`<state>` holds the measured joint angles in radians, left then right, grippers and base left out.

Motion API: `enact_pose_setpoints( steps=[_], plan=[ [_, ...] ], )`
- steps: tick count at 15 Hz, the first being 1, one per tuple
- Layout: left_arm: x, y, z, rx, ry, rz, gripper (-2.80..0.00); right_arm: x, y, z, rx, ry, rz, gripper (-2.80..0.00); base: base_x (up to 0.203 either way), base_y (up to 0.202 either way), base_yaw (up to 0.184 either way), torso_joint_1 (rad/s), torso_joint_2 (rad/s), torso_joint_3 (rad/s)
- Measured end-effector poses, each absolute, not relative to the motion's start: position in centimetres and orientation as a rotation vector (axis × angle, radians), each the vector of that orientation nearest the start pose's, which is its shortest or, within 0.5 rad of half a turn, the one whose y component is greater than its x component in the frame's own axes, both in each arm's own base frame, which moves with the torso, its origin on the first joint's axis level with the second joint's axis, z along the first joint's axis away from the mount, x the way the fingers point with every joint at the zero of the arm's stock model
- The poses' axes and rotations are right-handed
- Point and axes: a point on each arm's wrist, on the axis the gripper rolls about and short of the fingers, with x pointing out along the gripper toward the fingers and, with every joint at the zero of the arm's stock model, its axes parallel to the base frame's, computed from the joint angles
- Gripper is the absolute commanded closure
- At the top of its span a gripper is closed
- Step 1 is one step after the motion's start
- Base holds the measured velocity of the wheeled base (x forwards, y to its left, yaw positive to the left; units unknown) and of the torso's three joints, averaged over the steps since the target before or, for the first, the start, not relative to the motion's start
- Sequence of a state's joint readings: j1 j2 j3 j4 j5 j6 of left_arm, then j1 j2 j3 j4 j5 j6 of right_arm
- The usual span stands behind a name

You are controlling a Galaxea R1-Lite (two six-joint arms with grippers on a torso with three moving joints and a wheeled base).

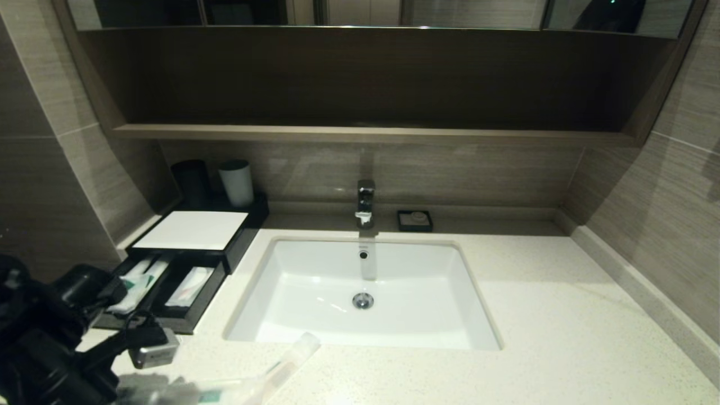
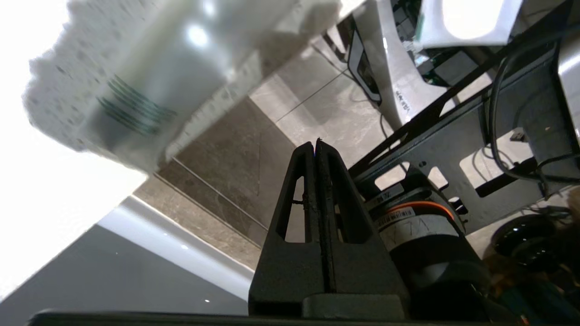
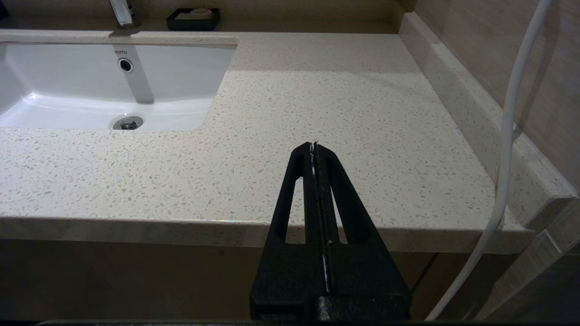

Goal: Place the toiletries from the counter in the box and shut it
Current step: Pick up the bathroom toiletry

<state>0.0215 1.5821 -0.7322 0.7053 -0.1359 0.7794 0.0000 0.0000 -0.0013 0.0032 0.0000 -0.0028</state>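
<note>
A black box (image 1: 188, 322) stands at the counter's left, its white lid (image 1: 191, 229) over the rear part and its front compartments open. White packets (image 1: 135, 284) (image 1: 191, 286) lie inside. A long clear toiletry packet (image 1: 270, 368) with green print lies on the counter's front edge by the sink; it shows in the left wrist view (image 2: 145, 95), overhanging the edge. My left arm (image 1: 50, 337) is at the lower left; its gripper (image 2: 316, 144) is shut and empty, in front of the counter edge. My right gripper (image 3: 313, 146) is shut and empty at the counter's front right edge.
A white sink (image 1: 484, 315) is set in the middle of the speckled counter, with a faucet (image 1: 365, 202) behind it. A black soap dish (image 1: 414, 220) sits by the back wall. A black cup (image 1: 192, 181) and a white cup (image 1: 236, 183) stand on the box, behind its white lid.
</note>
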Motion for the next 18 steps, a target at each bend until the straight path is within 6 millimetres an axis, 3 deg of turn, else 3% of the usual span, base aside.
enact_pose_setpoints(
  steps=[2, 3, 13, 18],
  plan=[
    [16.8, 0.1, 11.6, 0.528, 1.425, -0.655, 0.0, -2.3, 0.0, 7.6, -0.003, 0.002, 0.0, 0.0, 0.0, 0.0, 0.0, 0.0, 0.0, 0.0],
    [16.6, 0.1, 11.7, 0.54, 1.427, -0.644, -2.8, -2.3, 0.0, 7.6, -0.003, 0.002, 0.0, 0.0, 0.0, 0.0, 0.0, 0.0, 0.0, 0.0],
    [14.6, 0.3, 12.7, 0.583, 1.398, -0.586, -2.8, -2.3, 0.0, 7.6, -0.003, 0.002, 0.0, 0.0, 0.0, 0.0, 0.0, 0.0, 0.0, 0.0],
    [15.6, 0.6, 12.6, 0.58, 1.369, -0.556, -2.8, -2.3, 0.0, 7.6, -0.002, 0.002, 0.0, 0.0, 0.0, 0.0, 0.0, 0.0, 0.0, 0.0]
  ],
)
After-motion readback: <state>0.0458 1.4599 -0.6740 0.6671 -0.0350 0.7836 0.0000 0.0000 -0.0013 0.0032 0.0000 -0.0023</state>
